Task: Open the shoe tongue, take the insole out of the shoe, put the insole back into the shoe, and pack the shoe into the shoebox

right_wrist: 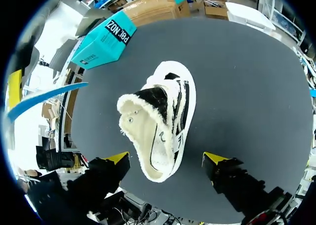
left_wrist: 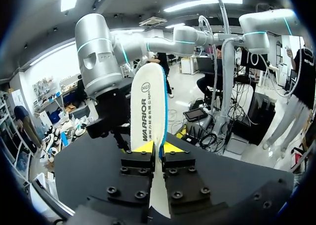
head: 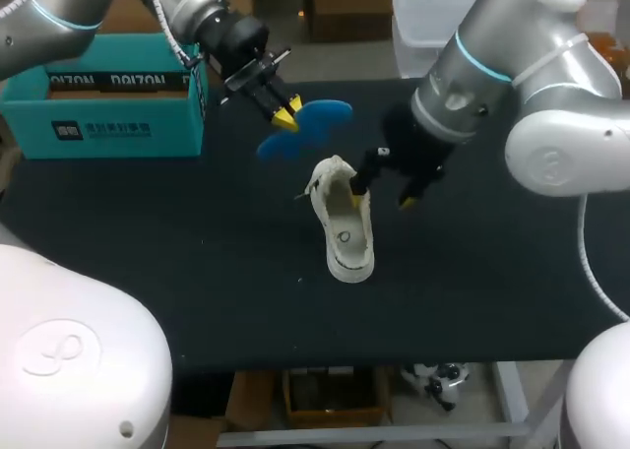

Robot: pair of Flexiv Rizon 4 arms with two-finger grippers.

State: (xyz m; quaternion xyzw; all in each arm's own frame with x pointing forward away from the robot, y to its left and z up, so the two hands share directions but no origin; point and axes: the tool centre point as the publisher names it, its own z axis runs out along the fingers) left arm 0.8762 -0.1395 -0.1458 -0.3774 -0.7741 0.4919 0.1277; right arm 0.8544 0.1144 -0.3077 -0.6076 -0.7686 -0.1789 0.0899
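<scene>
Insole-out step looks done: left gripper (head: 285,114) clamped on blue insole (head: 330,111), held in air just past the shoe (head: 345,230) (mid-table), right gripper (head: 382,199) spread wide at its opening, gripping nothing, so next = line insole up w/ opening & slide it back in.

The head camera sits high behind the robot and looks down across the whole table (head: 148,272). The left wrist camera looks out along the left gripper (left_wrist: 158,147), very near the insole (left_wrist: 147,106), and faces the right arm (left_wrist: 101,67). The right wrist camera looks down from close above the shoe (right_wrist: 160,119). With the head view it shares the shoe, the shoebox (right_wrist: 104,41) and the insole.
</scene>
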